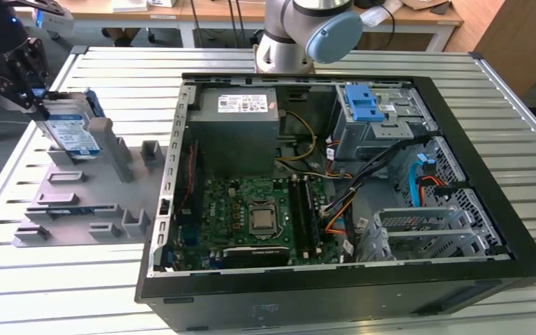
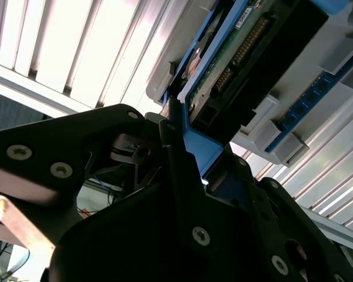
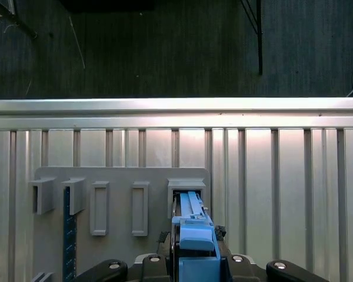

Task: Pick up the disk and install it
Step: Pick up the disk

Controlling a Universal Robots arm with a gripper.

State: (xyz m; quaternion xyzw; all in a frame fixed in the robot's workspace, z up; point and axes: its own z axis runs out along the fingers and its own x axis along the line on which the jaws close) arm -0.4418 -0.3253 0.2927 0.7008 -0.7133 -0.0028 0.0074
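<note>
Step in hand: the pick-up, as I read it. Nothing of the install has begun.
Tool: the tool [image 1: 45, 110] is at the exterior view's upper left, above the grey holder [image 1: 82, 199] that lies beside the open computer case [image 1: 343, 296].
Tool state: pressed together on the disk. In the second wrist view I see its black fingers [image 2: 172, 126] clamped on the blue carrier frame [image 2: 199, 150], with the green circuit board [image 2: 223, 64] just beyond them.
Disk: the disk [image 1: 70, 136] stands nearly upright and a little tilted, label side towards the exterior camera, gripped by its upper end.
Disk's lower end: in the first wrist view the blue rails run up to the mouth of a slot [image 3: 186, 189] in the holder. I cannot tell whether they are free of it or resting inside.
Surface: the ribbed metal surface [image 1: 519, 139] carries both the holder and the case.
Possible homes: a drive cage [image 1: 400, 115] under a light-blue latch [image 1: 366, 105] at the case's upper right, and a bare metal bay [image 1: 426, 227] at its lower right. I cannot tell which one takes the disk.
What the move calls for: in my judgement, a pull in line with the slot so the rails do not bind, and enough height to clear the case's near wall.
Risk: the grip is on the plastic frame alone, so I would watch for the disk swinging.
</note>
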